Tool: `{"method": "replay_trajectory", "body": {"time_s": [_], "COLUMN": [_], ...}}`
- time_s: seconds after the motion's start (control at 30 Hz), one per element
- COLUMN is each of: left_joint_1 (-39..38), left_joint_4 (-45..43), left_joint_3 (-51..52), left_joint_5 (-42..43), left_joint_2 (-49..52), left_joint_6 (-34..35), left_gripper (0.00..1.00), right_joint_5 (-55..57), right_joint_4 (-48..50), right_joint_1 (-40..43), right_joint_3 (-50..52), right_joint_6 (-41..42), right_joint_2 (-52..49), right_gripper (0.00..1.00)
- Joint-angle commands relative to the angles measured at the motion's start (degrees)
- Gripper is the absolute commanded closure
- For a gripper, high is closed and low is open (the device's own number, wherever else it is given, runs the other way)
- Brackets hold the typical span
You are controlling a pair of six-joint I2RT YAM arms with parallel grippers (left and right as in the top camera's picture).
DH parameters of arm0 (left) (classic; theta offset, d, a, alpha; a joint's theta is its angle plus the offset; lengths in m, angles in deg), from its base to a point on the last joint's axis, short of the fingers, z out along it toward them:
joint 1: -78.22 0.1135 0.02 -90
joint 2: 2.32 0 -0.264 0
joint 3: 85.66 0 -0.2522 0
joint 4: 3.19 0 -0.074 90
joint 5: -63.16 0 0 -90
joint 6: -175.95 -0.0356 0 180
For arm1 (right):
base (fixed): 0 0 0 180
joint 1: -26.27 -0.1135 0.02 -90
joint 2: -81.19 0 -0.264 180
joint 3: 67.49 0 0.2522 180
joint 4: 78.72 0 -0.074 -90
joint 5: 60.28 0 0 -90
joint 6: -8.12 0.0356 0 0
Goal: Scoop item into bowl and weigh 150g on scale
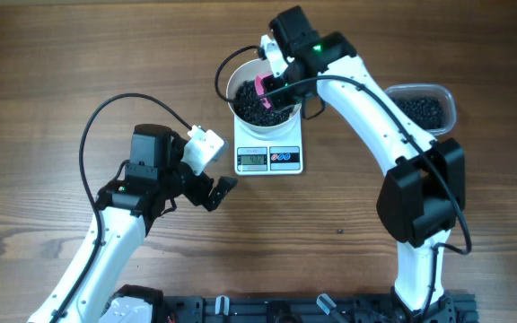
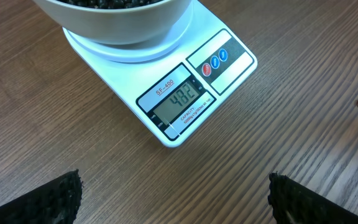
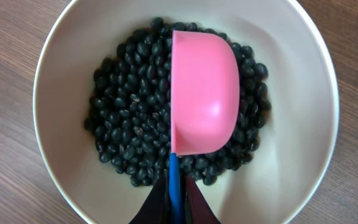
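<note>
Scooping in hand, overhead: right gripper (image 1: 272,87) clenched on pink scoop (image 1: 260,88) over white bowl (image 1: 234,99) atop scale (image 1: 269,160), beans (image 1: 257,109) inside; left gripper (image 1: 218,190) released, empty, left of scale; clear tub (image 1: 420,87) with more at right, apart. Left wrist: display (image 2: 178,99) lit, reading well above target. Right wrist: beans a glossy black heap covering bowl floor, scoop seemingly tipped above them. Next, probably: excess back to tub, smaller loads, eye on digits.
</note>
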Motion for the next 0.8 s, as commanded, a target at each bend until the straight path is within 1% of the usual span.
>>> {"method": "replay_trajectory", "body": {"time_s": [0.0, 0.27, 0.5, 0.77], "left_joint_1": [0.1, 0.1, 0.1, 0.1], "left_joint_4": [0.0, 0.0, 0.0, 0.0], "left_joint_3": [0.4, 0.4, 0.4, 0.4], "left_joint_5": [0.9, 0.9, 0.9, 0.9], "left_joint_2": [0.1, 0.1, 0.1, 0.1], "left_joint_6": [0.3, 0.3, 0.3, 0.3], "left_gripper": [0.00, 0.00, 0.00, 0.00], "right_joint_5": [-3.0, -9.3, -18.1, -18.1], "right_joint_4": [-0.8, -0.7, -0.9, -1.2], "right_joint_1": [1.2, 3.3, 7.0, 10.4], "right_joint_3": [0.0, -0.2, -0.2, -0.2], "right_joint_6": [-0.2, -0.2, -0.2, 1.3], "right_joint_2": [1.1, 4.5, 9.6, 16.7], "right_gripper": [0.96, 0.96, 0.96, 0.96]}}
